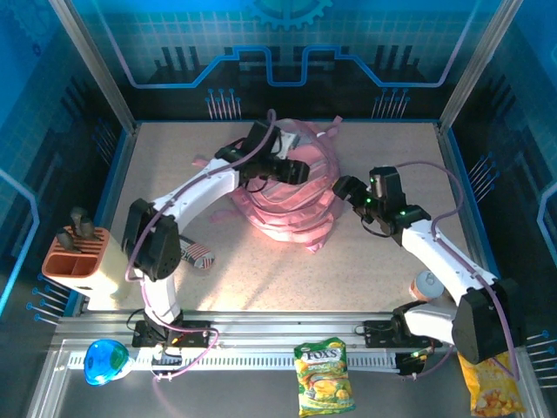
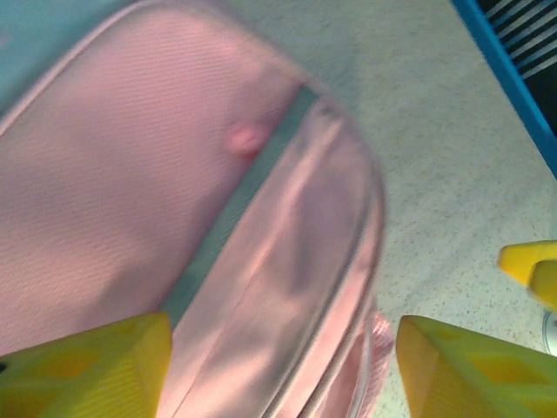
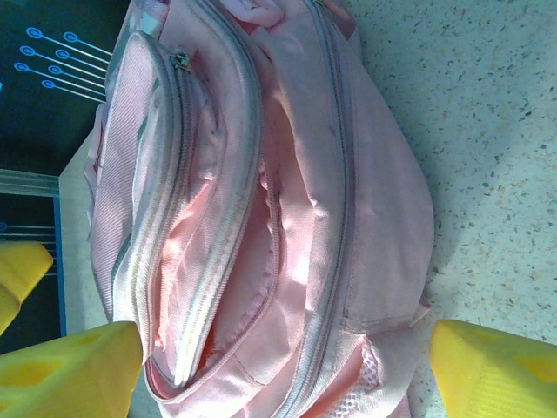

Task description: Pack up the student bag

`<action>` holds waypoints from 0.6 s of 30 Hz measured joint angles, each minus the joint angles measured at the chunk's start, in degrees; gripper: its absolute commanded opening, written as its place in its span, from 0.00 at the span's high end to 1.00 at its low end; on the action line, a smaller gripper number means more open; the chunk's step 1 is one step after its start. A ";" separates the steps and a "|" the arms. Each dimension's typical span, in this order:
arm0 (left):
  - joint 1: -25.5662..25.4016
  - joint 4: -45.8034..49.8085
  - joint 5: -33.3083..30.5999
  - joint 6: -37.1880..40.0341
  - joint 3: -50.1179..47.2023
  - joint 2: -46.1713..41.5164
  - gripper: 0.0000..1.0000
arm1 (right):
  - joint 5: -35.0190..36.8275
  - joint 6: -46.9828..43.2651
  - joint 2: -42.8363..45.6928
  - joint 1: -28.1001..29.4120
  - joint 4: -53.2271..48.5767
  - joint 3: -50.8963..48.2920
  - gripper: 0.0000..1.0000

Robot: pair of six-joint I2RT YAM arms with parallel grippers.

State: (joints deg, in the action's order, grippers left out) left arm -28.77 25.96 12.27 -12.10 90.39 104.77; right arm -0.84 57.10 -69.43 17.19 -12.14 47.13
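Note:
The student bag is a soft pink backpack lying in the middle of the table. My left gripper hovers over its top, and in the left wrist view the yellow fingertips stand wide apart above the pink fabric, open and holding nothing. My right gripper is at the bag's right side. Its yellow fingers are spread open on either side of the bag, whose zipped pockets gape, showing pink lining.
An orange and white holder with dark tools stands at the left edge. A small striped item lies near the left arm. Along the front rail lie a blue object, a green sweets packet and a yellow snack bag. A round container sits by the right arm.

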 measured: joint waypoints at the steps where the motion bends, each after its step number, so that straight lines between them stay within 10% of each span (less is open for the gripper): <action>1: 1.64 -0.50 0.00 -1.29 -2.60 -1.73 0.26 | 0.00 -0.20 -0.50 0.00 -0.04 0.35 0.13; 10: 18.91 -3.23 -1.29 -17.25 -16.63 -7.08 0.37 | -0.90 -0.63 -6.10 1.88 -0.22 3.50 0.13; 18: 21.24 -8.20 -0.42 -25.99 -17.46 -1.77 0.49 | -1.66 -0.57 -8.17 4.48 0.76 5.05 0.14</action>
State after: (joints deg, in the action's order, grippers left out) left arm -7.53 17.76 11.86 -38.09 72.93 103.00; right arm -2.50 56.53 -77.60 21.67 -11.38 52.18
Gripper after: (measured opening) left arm 0.546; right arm 0.865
